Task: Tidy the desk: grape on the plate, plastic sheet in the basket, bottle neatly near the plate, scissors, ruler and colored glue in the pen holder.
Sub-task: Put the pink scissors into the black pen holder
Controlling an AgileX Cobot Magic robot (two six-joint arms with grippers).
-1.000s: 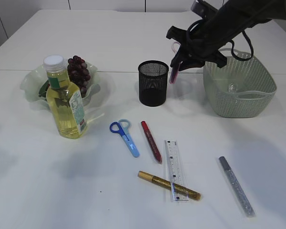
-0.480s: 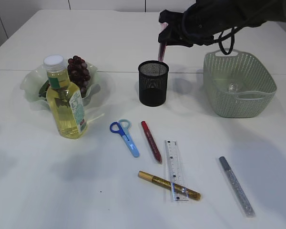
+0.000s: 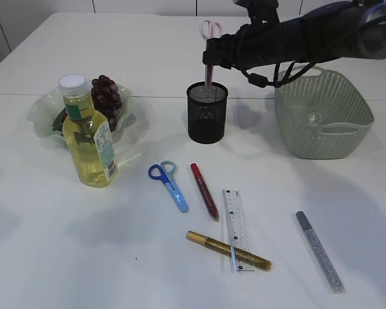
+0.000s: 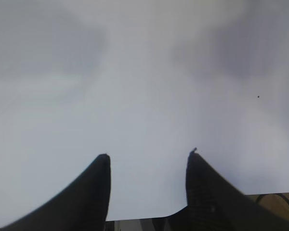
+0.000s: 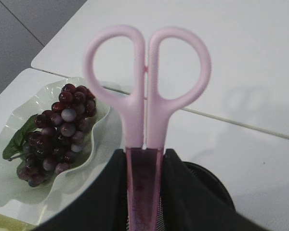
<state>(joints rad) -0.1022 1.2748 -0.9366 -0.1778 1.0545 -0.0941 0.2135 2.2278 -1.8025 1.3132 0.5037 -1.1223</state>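
Note:
My right gripper [image 3: 213,55] [image 5: 144,156] is shut on pink scissors [image 3: 210,38] [image 5: 145,91], held upright with the handles on top. Their sheathed blades point down into the mouth of the black mesh pen holder [image 3: 206,114] [image 5: 216,185]. Blue scissors [image 3: 168,182], a clear ruler [image 3: 235,226] and red [image 3: 204,190], gold [image 3: 213,244] and silver [image 3: 319,251] glue pens lie on the table in front. The grape [image 3: 106,100] [image 5: 58,127] lies on the green plate [image 3: 42,111] behind the bottle [image 3: 88,135]. The plastic sheet is hidden. My left gripper [image 4: 148,156] is open over bare table.
The green basket [image 3: 323,114] stands right of the pen holder, under my right arm, with a small glint inside it. The gold glue pen lies across the ruler's near end. In the right wrist view the plate [image 5: 89,159] shows left of the holder.
My right arm has carried the pink scissors left from beside the basket to above the pen holder, turning them upright with the blade tip at its mouth. Nothing on the table has moved.

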